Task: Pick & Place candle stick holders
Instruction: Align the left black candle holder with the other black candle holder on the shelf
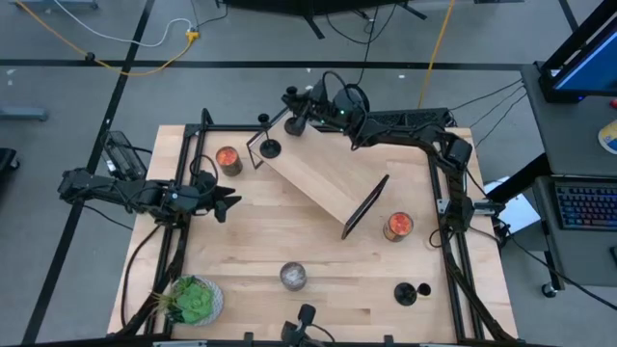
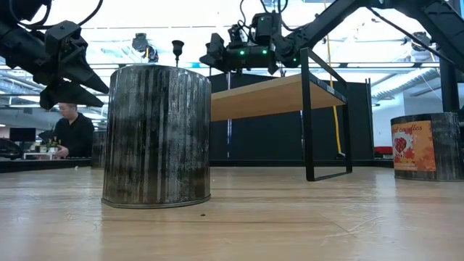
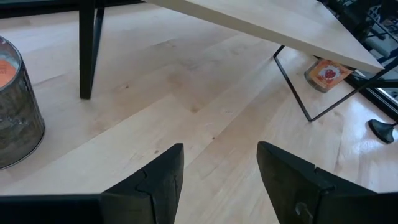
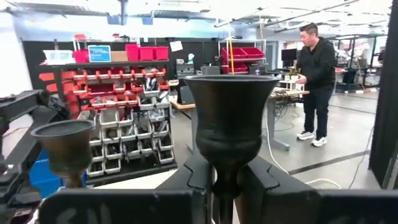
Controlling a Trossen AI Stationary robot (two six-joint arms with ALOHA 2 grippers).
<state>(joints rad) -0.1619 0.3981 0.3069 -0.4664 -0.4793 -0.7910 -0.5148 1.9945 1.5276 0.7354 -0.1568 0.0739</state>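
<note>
My right gripper (image 1: 301,112) reaches over the far left end of the wooden shelf (image 1: 323,173) and is shut on a black candle stick holder (image 4: 231,118), whose cup stands upright in the right wrist view. A second holder (image 1: 268,145) stands on its round base on the left end of the shelf; its cup (image 4: 64,144) shows beside the held one. A third holder (image 1: 407,292) sits near the table's front right. My left gripper (image 1: 229,202) hangs open over the table's left side, with nothing between its fingers (image 3: 158,180). My right gripper pinches the holder's thin stem (image 4: 227,177) just below the cup, between its two fingers. The fingers come roughly level from the table's right side and lie across the stem. The holder stays upright; whether its base rests on the shelf or hangs clear I cannot tell.
An orange jar (image 1: 228,159) stands left of the shelf and another (image 1: 398,226) right of it. A silver jar (image 1: 293,277) is near the front middle and a green plant (image 1: 193,301) at the front left corner. A person (image 4: 317,81) stands in the room beyond.
</note>
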